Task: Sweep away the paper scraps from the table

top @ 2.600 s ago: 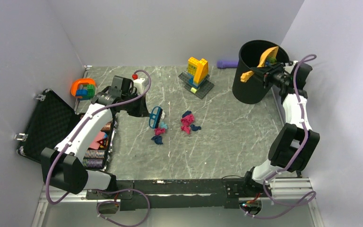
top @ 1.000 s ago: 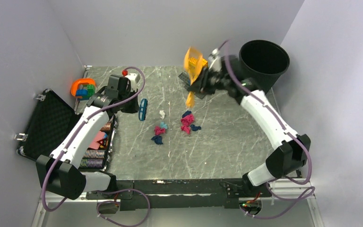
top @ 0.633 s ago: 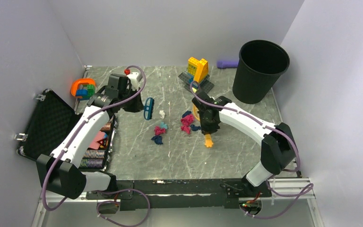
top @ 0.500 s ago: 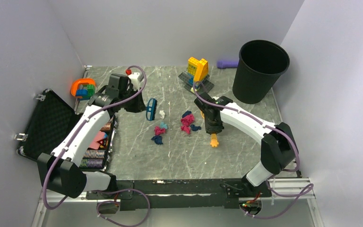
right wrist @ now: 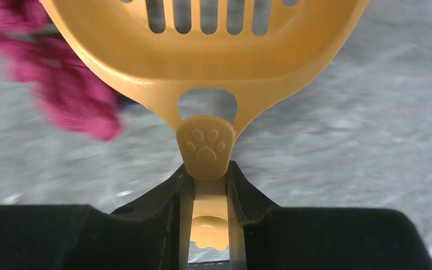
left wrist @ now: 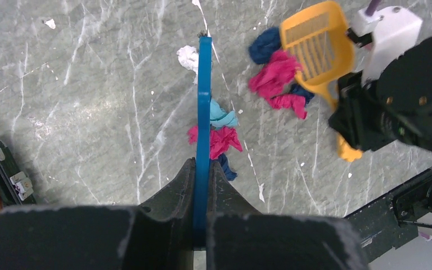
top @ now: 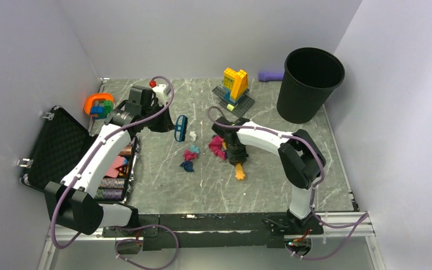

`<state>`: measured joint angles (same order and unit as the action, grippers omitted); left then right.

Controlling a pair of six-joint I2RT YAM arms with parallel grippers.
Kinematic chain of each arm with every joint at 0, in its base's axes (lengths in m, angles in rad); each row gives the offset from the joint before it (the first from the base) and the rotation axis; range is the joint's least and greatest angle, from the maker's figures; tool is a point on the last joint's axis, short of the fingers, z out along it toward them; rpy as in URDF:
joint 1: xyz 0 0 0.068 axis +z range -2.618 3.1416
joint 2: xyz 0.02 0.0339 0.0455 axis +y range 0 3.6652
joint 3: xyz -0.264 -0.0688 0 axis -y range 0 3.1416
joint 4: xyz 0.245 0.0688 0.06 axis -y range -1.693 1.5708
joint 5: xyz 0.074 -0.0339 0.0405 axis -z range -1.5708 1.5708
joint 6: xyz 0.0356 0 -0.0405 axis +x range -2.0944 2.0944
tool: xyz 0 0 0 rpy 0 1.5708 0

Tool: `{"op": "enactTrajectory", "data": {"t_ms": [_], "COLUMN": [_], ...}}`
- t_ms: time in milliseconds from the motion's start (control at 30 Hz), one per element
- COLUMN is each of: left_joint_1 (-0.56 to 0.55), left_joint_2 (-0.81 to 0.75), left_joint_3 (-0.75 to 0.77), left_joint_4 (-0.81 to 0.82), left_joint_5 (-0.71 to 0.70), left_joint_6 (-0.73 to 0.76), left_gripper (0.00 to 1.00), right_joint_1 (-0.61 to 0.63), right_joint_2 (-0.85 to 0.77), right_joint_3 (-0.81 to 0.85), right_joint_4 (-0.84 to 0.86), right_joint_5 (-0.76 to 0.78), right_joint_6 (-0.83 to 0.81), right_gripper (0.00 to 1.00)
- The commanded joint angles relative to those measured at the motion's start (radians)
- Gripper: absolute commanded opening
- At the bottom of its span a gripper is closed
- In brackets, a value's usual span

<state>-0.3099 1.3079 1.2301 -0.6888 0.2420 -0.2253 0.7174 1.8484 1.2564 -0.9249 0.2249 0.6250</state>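
Evidently unfinished: crumpled coloured paper scraps (top: pixel 190 154) litter the grey marbled table (top: pixel 163 180). The left gripper (left wrist: pixel 203 169) clamps a blue plastic brush (left wrist: pixel 204 101) at their eleven o'clock, and the right gripper (right wrist: pixel 205 174) clamps an orange slotted scoop (right wrist: pixel 202 50) at three.

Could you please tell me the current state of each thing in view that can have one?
left gripper: shut on the blue brush
right gripper: shut on the orange scoop, by its handle
black bin: upright
black case: open, lid laid back
paper scraps: lying loose on the table
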Motion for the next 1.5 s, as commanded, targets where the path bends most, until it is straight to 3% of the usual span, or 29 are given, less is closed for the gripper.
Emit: {"op": "enactTrajectory", "data": {"t_ms": [0, 167, 433, 633, 733, 933, 1067, 1167, 1300, 1467], "left_joint_1": [0.000, -0.020, -0.194, -0.301, -0.330, -0.332, -0.307, -0.239, -0.145, -0.130], "left_joint_2": [0.013, 0.064, 0.190, 0.369, 0.458, 0.593, 0.543, 0.470, 0.361, 0.287], "left_joint_3": [0.047, 0.056, 0.133, 0.243, 0.302, 0.401, 0.336, 0.257, 0.191, 0.207], "left_joint_4": [0.009, 0.034, 0.170, 0.256, 0.208, -0.067, -0.135, -0.150, -0.107, -0.037], "left_joint_5": [0.004, 0.117, 0.163, 0.220, 0.192, 0.038, -0.132, -0.161, -0.044, 0.128], "left_joint_6": [0.007, -0.050, -0.202, -0.337, -0.385, -0.376, -0.348, -0.326, -0.269, -0.255], "left_gripper": [0.00, 0.00, 0.00, 0.00, 0.00, 0.00, 0.00, 0.00, 0.00, 0.00], "right_joint_1": [0.088, 0.028, -0.184, -0.274, -0.281, -0.282, -0.282, -0.282, -0.281, -0.280], "right_joint_2": [-0.016, -0.153, -0.396, -0.548, -0.569, -0.531, -0.487, -0.450, -0.434, -0.467], "right_joint_3": [0.146, 0.102, -0.043, -0.127, -0.142, -0.134, -0.112, -0.089, -0.083, -0.105], "right_joint_4": [0.053, 0.062, 0.020, 0.034, 0.033, 0.020, -0.018, -0.067, -0.069, 0.002], "right_joint_5": [-0.096, -0.106, -0.026, 0.021, 0.050, 0.055, 0.085, 0.142, 0.140, 0.069], "right_joint_6": [-0.024, -0.022, -0.003, 0.037, 0.042, 0.041, 0.048, 0.083, 0.072, 0.030], "right_gripper": [0.00, 0.00, 0.00, 0.00, 0.00, 0.00, 0.00, 0.00, 0.00, 0.00]}}
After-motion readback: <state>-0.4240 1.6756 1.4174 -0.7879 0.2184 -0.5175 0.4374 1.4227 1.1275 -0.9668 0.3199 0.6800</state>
